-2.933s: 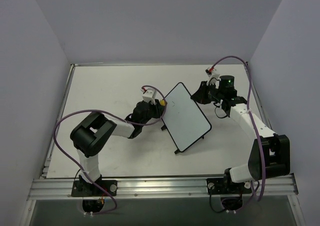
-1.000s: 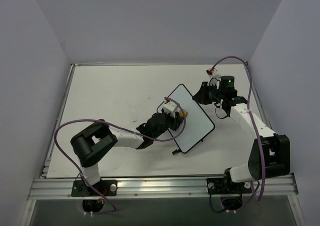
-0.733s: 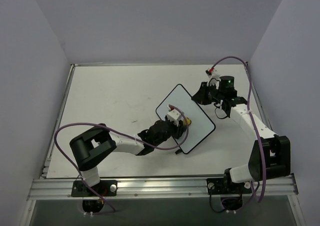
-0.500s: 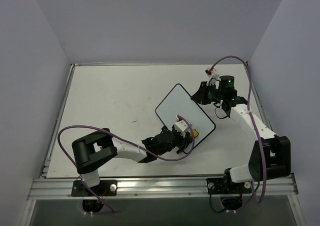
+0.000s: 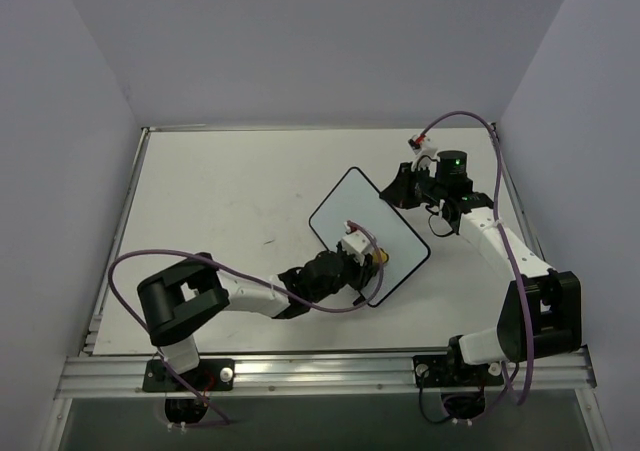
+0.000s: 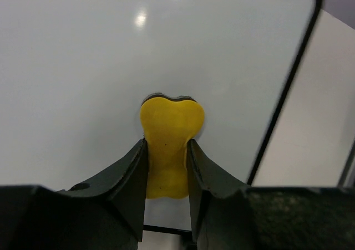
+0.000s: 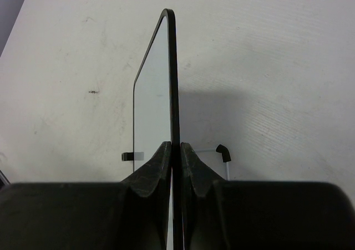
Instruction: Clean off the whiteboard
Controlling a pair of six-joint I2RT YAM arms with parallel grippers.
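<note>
Currently I find the whiteboard point(image 5: 352, 209) right of the table's point(image 5: 200, 201) centre, between the two arms, its face turned toward the left one. The right gripper point(image 5: 399, 188) is clamped on the board's far right edge; in its wrist view the black frame rises straight from between the pressed fingers point(image 7: 161, 167). The left gripper point(image 5: 371, 260) pinches the eraser point(image 6: 171, 122), whose head lies flat against the board near the lower right frame. The face around it reads plain white.

whiteboard point(image 6: 83, 67): cut off at left edge | eraser point(image 6: 169, 128): lower end hidden
</note>
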